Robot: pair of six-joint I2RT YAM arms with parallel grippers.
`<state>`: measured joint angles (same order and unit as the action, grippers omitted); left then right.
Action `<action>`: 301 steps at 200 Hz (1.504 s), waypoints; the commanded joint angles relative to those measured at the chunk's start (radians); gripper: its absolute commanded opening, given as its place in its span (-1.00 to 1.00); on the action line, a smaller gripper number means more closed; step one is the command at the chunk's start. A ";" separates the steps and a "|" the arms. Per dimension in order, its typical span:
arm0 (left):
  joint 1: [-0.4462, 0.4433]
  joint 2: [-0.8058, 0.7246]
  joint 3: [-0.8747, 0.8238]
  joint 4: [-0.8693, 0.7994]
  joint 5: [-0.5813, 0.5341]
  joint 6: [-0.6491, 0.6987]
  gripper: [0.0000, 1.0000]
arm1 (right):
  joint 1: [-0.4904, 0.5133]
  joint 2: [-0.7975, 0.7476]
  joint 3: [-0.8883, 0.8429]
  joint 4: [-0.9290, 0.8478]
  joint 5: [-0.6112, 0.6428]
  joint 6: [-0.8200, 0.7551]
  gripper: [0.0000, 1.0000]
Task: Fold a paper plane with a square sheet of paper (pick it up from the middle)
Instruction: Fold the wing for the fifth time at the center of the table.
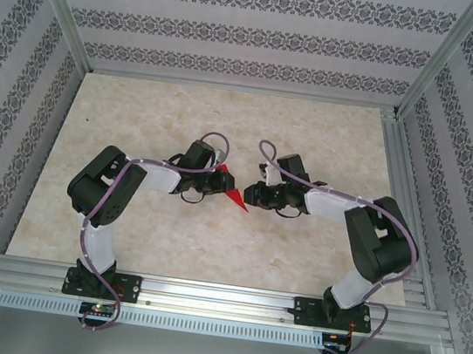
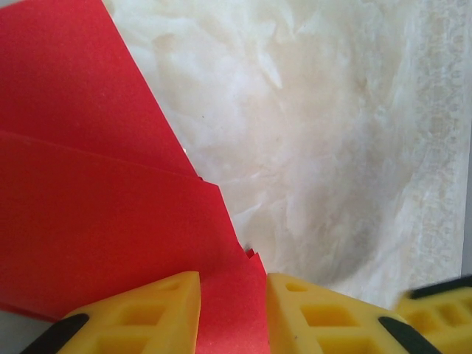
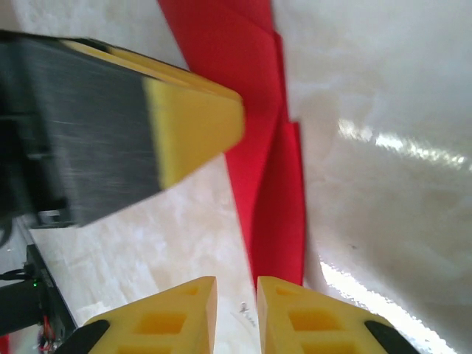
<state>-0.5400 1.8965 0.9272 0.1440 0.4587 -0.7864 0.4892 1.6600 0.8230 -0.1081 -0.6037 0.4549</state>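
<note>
The paper plane point(image 1: 234, 196), a bright red folded dart, lies between my two grippers on the middle of the table, its point toward the near side. My left gripper point(image 1: 216, 177) is closing on it. In the left wrist view the red folded layers point(image 2: 110, 221) run down between the two yellow fingers point(image 2: 166, 317). My right gripper point(image 1: 249, 196) is just to the plane's right. In the right wrist view its jaws point(image 3: 236, 317) stand a narrow gap apart with only table between them. The plane's narrow end point(image 3: 273, 199) lies just past the right fingertip.
The beige marbled table point(image 1: 138, 128) is bounded by patterned walls and an aluminium frame point(image 1: 202, 295) along the near edge. The left gripper's yellow and black finger point(image 3: 192, 122) shows close in the right wrist view. A finger of the right gripper point(image 2: 442, 310) shows low in the left wrist view.
</note>
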 commanded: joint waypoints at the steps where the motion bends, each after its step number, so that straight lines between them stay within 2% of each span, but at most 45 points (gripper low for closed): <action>1: -0.009 0.078 0.002 -0.078 -0.070 0.004 -0.40 | 0.053 -0.022 0.057 -0.081 0.089 -0.059 -0.57; 36: -0.009 0.087 0.022 -0.124 -0.083 -0.008 -0.45 | 0.100 0.062 0.129 -0.125 0.098 -0.070 -0.75; 62: -0.010 0.092 0.031 -0.149 -0.092 -0.010 -0.48 | 0.112 0.112 0.167 -0.153 0.104 -0.076 -0.79; 122: -0.009 0.104 0.048 -0.180 -0.098 -0.007 -0.50 | 0.106 0.148 0.189 -0.214 0.150 -0.093 -0.80; 301: -0.010 0.108 0.062 -0.224 -0.120 0.010 -0.50 | 0.077 0.181 0.129 -0.208 0.149 -0.093 -0.80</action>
<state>-0.5392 1.9209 1.0065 0.0013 0.4412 -0.7937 0.5797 1.8175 0.9726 -0.3050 -0.4789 0.3851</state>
